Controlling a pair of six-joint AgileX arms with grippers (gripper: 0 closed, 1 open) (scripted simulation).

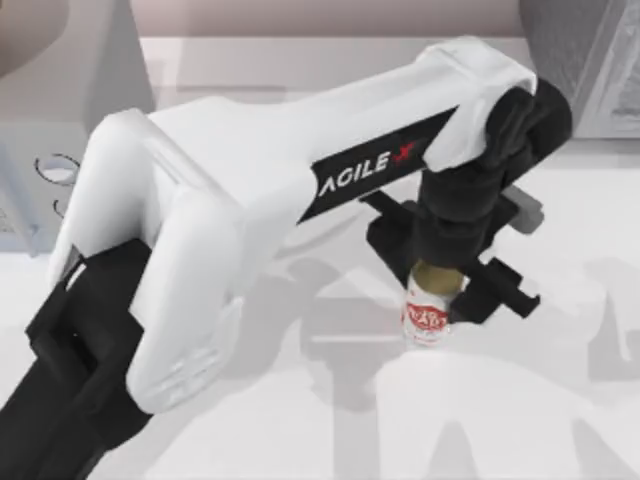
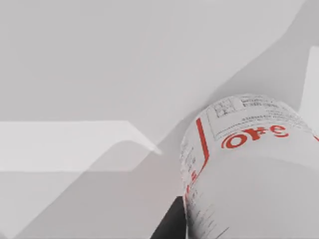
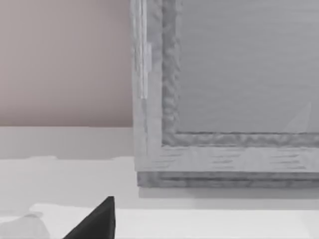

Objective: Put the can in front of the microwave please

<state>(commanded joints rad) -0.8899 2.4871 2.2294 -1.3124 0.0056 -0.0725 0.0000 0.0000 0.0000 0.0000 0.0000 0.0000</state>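
Can (image 1: 426, 318) first: a small cylinder with a white body, red lettering and a red label band, and a flat dull-gold top that peeks out just under the black wrist hardware in the top view. It sits on the white table (image 1: 520, 420), right of the middle and toward the near edge, tipped slightly rather than standing quite plumb. In the left wrist view the can (image 2: 249, 169) looms close, showing a red vertical stripe, fine printed text, a small square code patch and bold red characters that read upside down.

My left arm stretches across from the table's left side, its white link marked with AgileX lettering, and the left gripper (image 1: 447, 282) comes down on the can from above. Its black fingers (image 1: 500, 290) bracket the can's upper part on either side and appear clamped against it (one dark finger edge also shows beside the can in the left wrist view).

The microwave (image 1: 45, 140) stands at the far left of the table, a plain light-grey box with round dark-ringed dials on its front, well apart from the can.

A darker speckled-grey box (image 1: 585, 60) sits at the far right corner, and the right wrist view faces its pale framed panel (image 3: 239, 69). A dark tip of the right gripper (image 3: 97, 221) shows at the bottom of that view; whether its fingers are apart or together I cannot tell.
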